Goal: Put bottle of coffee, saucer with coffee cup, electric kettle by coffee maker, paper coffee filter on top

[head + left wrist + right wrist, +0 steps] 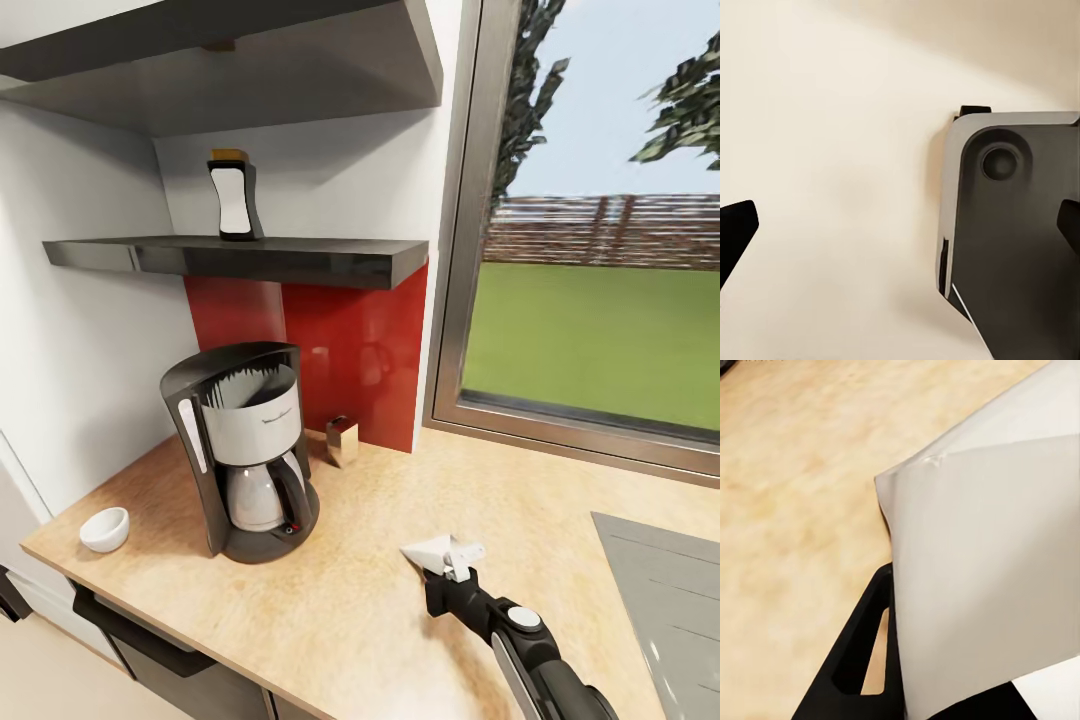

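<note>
Right end effector [447,560] nearest, low over the tabletop [360,560], pinching a white folded paper coffee filter [432,550]; in the right wrist view the filter [990,577] sits clamped against a black finger [862,652]. Coffee maker [245,450] stands upright on the tabletop, well apart from the filter, toward the robot's left. Small white dish or cup [104,528] beside the maker, further left; cannot tell which. Bottle of coffee [234,197] upright on the kitchen shelf [240,257] above. Left end effector [900,225] fingertips spread wide over a pale floor.
</note>
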Tool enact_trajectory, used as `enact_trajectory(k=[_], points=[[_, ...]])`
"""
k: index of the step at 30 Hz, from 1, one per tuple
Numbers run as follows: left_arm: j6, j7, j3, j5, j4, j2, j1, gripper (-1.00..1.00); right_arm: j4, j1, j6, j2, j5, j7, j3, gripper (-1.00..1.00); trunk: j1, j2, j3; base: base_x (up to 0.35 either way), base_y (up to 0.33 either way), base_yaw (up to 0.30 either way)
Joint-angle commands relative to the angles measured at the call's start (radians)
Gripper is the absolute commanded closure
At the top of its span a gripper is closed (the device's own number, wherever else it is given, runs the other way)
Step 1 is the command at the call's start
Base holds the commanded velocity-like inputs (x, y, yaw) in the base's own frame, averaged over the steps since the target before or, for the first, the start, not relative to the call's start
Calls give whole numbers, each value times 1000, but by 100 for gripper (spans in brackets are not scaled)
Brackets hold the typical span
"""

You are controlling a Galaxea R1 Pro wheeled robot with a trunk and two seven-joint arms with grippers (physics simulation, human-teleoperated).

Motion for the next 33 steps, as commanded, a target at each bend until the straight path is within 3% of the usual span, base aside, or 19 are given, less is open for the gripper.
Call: enact_trajectory(k=[1,14,20,26,28,33], points=[[-4,1,6,-3,1,0,-1,-100,-2,-1,8,-1,-10,-1,1,100,1,-2,-2,0,0,0],[-6,-4,6,-4,1,1,-1,-100,-98,-1,12,1,-10,-3,0,100,1,-2,-2,0,0,0],[-7,-5,6,-4,1,3,-1,-100,-213,-1,30,6,-10,-9,-1,100,1,-2,-2,0,0,0],[-7,-5,6,-4,2,6,-1,-100,-318,-20,217,14,-10,-16,-4,100,1,-2,-2,0,0,0],[-7,-5,6,-4,1,6,-1,-100,-332,-55,289,25,-10,-28,-6,100,1,-2,-2,0,0,0],[-7,-5,7,-4,0,7,-1,-100,-347,-120,341,39,-11,-39,-6,100,1,-2,-2,0,0,0]])
